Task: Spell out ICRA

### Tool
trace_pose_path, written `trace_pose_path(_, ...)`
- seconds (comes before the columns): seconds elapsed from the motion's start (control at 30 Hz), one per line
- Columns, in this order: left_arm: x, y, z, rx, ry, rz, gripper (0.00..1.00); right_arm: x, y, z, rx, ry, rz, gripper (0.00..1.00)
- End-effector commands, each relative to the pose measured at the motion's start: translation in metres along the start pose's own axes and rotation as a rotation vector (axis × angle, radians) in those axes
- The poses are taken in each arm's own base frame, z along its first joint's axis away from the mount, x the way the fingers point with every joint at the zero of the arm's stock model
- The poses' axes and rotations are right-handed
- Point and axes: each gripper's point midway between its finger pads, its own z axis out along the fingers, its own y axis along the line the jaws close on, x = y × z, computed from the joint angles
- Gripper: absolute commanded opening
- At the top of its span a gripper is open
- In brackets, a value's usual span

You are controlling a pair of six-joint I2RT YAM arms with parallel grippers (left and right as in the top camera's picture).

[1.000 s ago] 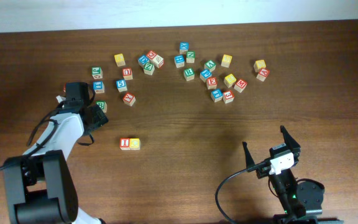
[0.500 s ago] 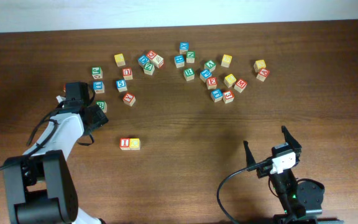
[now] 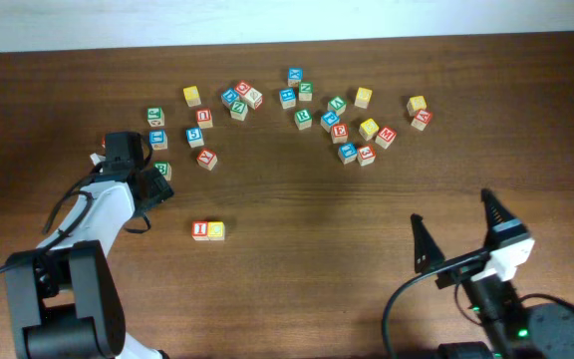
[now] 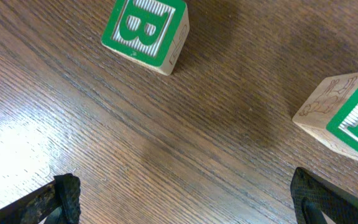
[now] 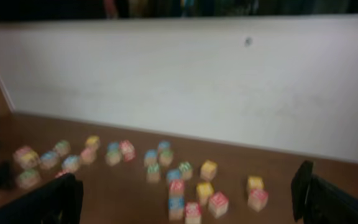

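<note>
Two cubes stand side by side in the overhead view: the red-lettered I cube [image 3: 199,230] and, touching its right side, the yellow-faced cube [image 3: 216,230]. Other green- and red-lettered cubes lie in the scattered group [image 3: 342,125] further back; their letters are too small to read, so I cannot pick out R or A. My left gripper [image 3: 155,185] [image 4: 188,202] is open low over bare wood, with a green B cube [image 4: 145,28] ahead of it. My right gripper [image 3: 456,229] [image 5: 188,202] hangs open and empty at the near right.
A second green-faced cube [image 4: 344,121] sits ahead right of the left fingers. More cubes cluster at the back left [image 3: 197,125]. A white wall [image 5: 185,81] runs behind the table's far edge. The left arm's cable [image 3: 68,209] loops near its wrist.
The right gripper has shifted to the right and looks larger from overhead, so it has risen. The left arm and all the cubes have stayed put.
</note>
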Motion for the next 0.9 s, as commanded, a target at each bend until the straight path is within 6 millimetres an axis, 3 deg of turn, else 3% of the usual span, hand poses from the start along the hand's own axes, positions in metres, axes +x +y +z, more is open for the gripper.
trace_pose_path(0.0, -0.002, -0.001, 0.001, 0.004, 0.001, -0.004, 0.99, -0.046, 0.021, 0.011, -0.129, 0.064, 0.035, 0.98)
trace_pose_path(0.17, -0.002, -0.001, 0.001, 0.004, 0.001, -0.004, 0.99, -0.079, 0.02, 0.033, -0.151, 0.247, 0.104, 0.98)
trace_pose_path(0.33, -0.002, -0.001, 0.001, 0.004, 0.001, -0.004, 0.99, -0.082, 0.008, 0.07, -0.137, 0.412, 0.165, 0.98)
trace_pose_path(0.4, -0.002, -0.001, 0.001, 0.004, 0.001, -0.004, 0.99, -0.069, 0.004, 0.085, -0.135, 0.462, 0.184, 0.98)
trace_pose_path(0.6, -0.002, -0.001, 0.001, 0.004, 0.001, -0.004, 1.0, 0.001, -0.008, 0.119, -0.126, 0.706, 0.277, 0.98)
trace_pose_path(0.67, -0.002, -0.001, 0.001, 0.004, 0.001, -0.004, 0.99, 0.008, -0.009, 0.125, -0.124, 0.725, 0.283, 0.98)
trace_pose_path(0.87, -0.002, -0.001, 0.001, 0.004, 0.001, -0.004, 0.99, 0.006, -0.011, 0.13, -0.125, 0.707, 0.276, 0.98)
